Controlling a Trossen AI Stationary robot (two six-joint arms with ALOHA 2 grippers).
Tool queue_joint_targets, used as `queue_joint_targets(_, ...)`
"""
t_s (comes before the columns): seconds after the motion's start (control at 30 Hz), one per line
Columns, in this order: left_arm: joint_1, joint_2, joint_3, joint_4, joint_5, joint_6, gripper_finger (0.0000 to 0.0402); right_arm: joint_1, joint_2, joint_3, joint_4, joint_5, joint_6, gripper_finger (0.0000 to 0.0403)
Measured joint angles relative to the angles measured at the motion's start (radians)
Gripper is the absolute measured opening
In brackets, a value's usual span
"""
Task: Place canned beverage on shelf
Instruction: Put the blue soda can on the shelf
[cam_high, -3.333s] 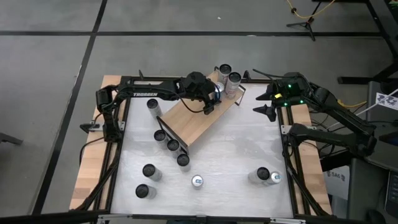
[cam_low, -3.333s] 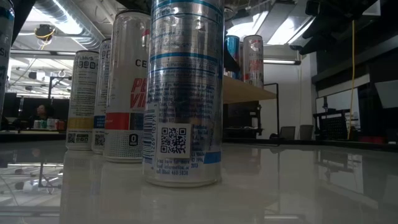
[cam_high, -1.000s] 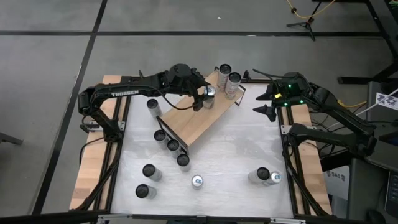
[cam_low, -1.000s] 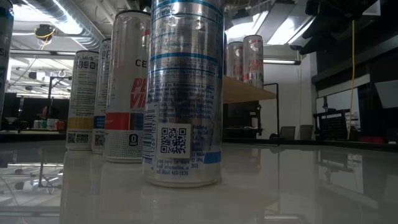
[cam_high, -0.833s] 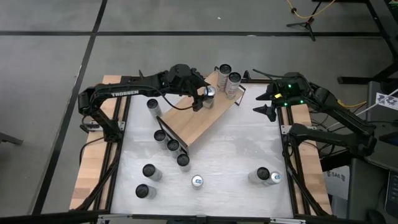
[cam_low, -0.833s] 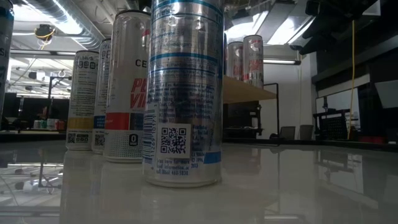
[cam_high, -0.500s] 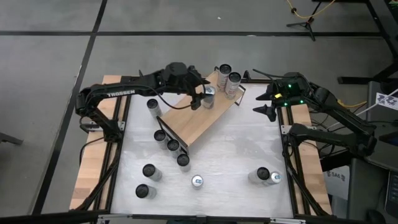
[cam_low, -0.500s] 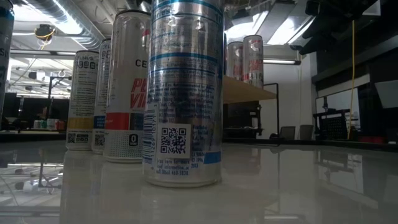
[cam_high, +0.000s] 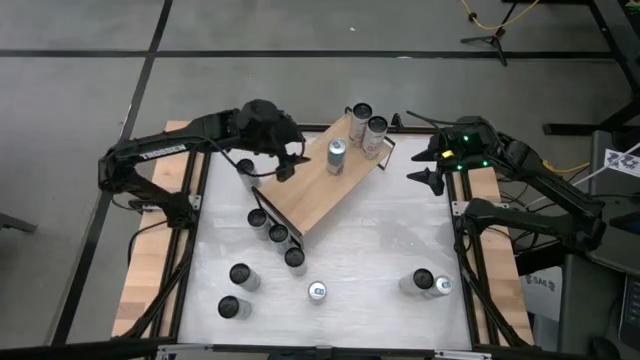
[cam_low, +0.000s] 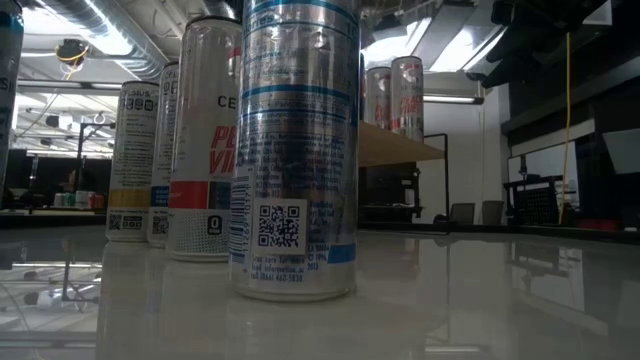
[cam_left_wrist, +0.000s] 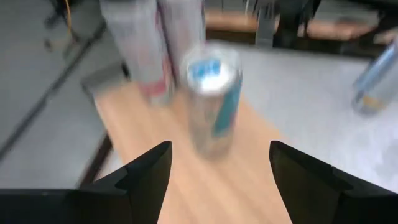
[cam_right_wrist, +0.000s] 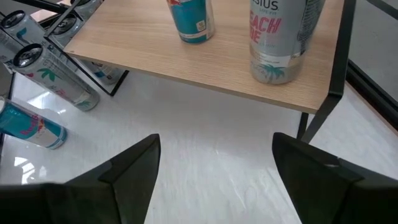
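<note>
Left gripper (cam_high: 284, 163) hangs over the shelf's (cam_high: 310, 190) 10 o'clock edge, jaws spread and holding nothing; the left wrist view shows both fingers (cam_left_wrist: 147, 173) parted with bare board between them.

Shelf runs diagonally through table (cam_high: 380, 260) centre, from about 7 to 1 o'clock. Three cans stand on it: a teal can (cam_high: 336, 155) mid-board, and two more (cam_high: 368, 126) at the 1 o'clock end. Teal can is upright and apart from the gripper, so the place looks done; judged step is clearing away and going for the next one.

To do that well: lift clear before swinging, so neither finger clips the teal can. Nearest loose cans (cam_high: 272, 228) line the shelf's 7 o'clock side; come down on one from above, centred.

Left arm (cam_high: 170, 150) reaches in from 9 o'clock, elbow bent, wrist angled toward the shelf. Right gripper (cam_high: 430, 165) waits at 2 o'clock, partly spread, empty.
</note>
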Motion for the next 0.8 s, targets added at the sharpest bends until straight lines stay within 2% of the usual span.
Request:
queue_joint_targets(0.13,-0.004,0.018,-0.022,-0.027,-0.054,-0.029,0.0254,0.000,0.000,0.000,0.000,0.000,0.000,0.0305)
queue_joint_targets(0.37,-0.006,0.081,-0.139,0.153,-0.063,-0.027,0.0217,0.000,0.000,0.000,0.000,0.000,0.000,0.0305)
queue_joint_targets(0.8,0.001,0.191,-0.150,0.303,-0.060,-0.005,0.0171,0.000,0.000,0.000,0.000,0.000,0.000,0.0305)
